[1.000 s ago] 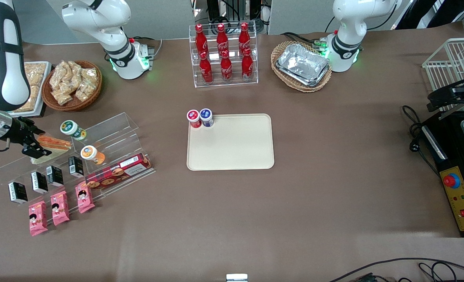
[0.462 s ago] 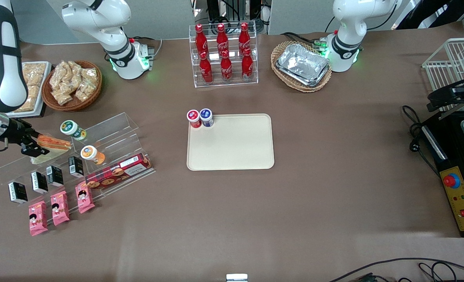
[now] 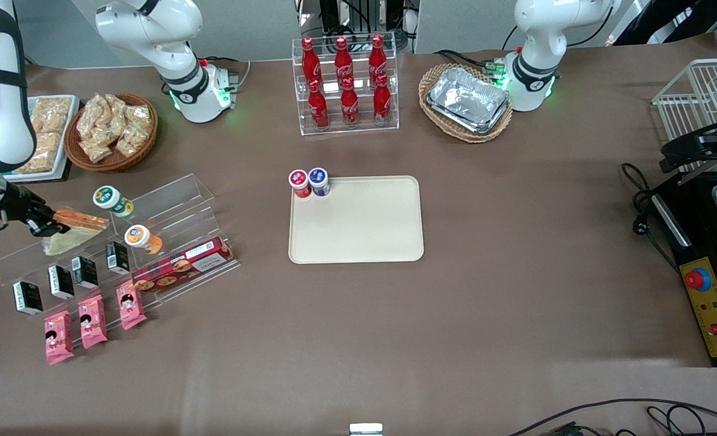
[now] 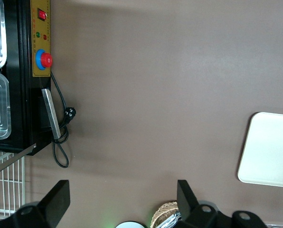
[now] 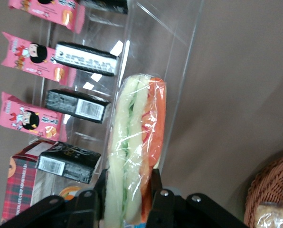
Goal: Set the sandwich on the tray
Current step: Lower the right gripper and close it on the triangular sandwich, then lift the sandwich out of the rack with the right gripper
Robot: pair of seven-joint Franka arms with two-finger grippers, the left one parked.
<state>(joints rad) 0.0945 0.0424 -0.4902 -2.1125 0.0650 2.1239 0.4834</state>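
The sandwich (image 3: 74,227) is a plastic-wrapped wedge of pale bread with orange and green layers, lying on the top step of a clear acrylic rack at the working arm's end of the table. My gripper (image 3: 48,226) is shut on its end. In the wrist view the sandwich (image 5: 134,147) runs lengthwise between the two black fingers (image 5: 155,187), which press on both its flat sides, with the gripper (image 5: 127,190) at its near end. The cream tray (image 3: 364,230) lies flat mid-table, far toward the parked arm from the sandwich.
Two capped cups (image 3: 309,181) stand on the tray's corner. The acrylic rack (image 3: 171,206) holds two small jars, black cartons (image 3: 62,280), a biscuit box (image 3: 183,264) and pink packets (image 3: 92,321). A snack basket (image 3: 113,130), cola bottle stand (image 3: 346,85) and foil-tray basket (image 3: 466,102) line the back.
The gripper has closed on the sandwich, which still lies on the rack's top step.
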